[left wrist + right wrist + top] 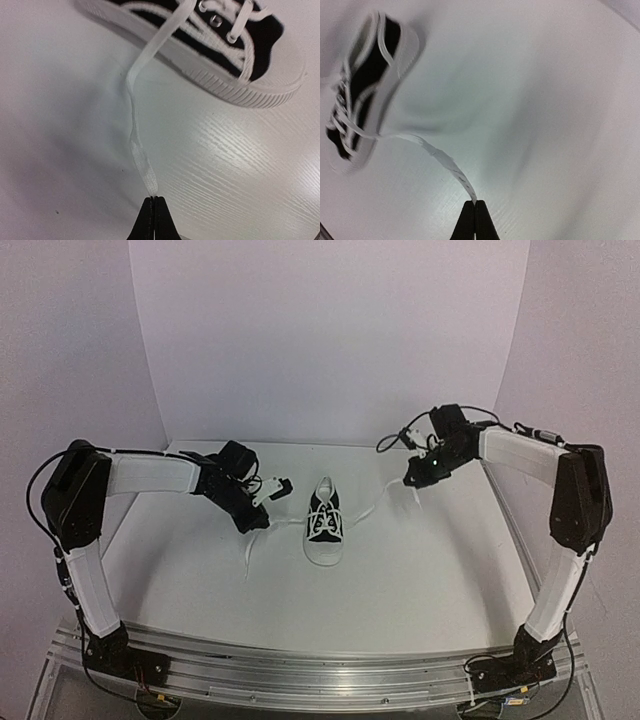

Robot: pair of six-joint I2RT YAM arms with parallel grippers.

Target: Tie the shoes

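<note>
The small black sneaker (325, 525) with white toe cap and sole stands mid-table, toe toward the arms. It also shows in the left wrist view (220, 45) and the right wrist view (365, 95). My left gripper (262, 524) is left of the shoe and shut on the left white lace (137, 150), pinched at the fingertips (153, 199). A loose tail of this lace (247, 560) trails over the table. My right gripper (412, 483) is right of and behind the shoe. It is shut (475, 202) on the right lace (445, 162), which runs out from the shoe (375, 507).
The white table (420, 580) is closed in by white walls at the back and both sides. A metal rail (320, 670) with the arm bases runs along the near edge.
</note>
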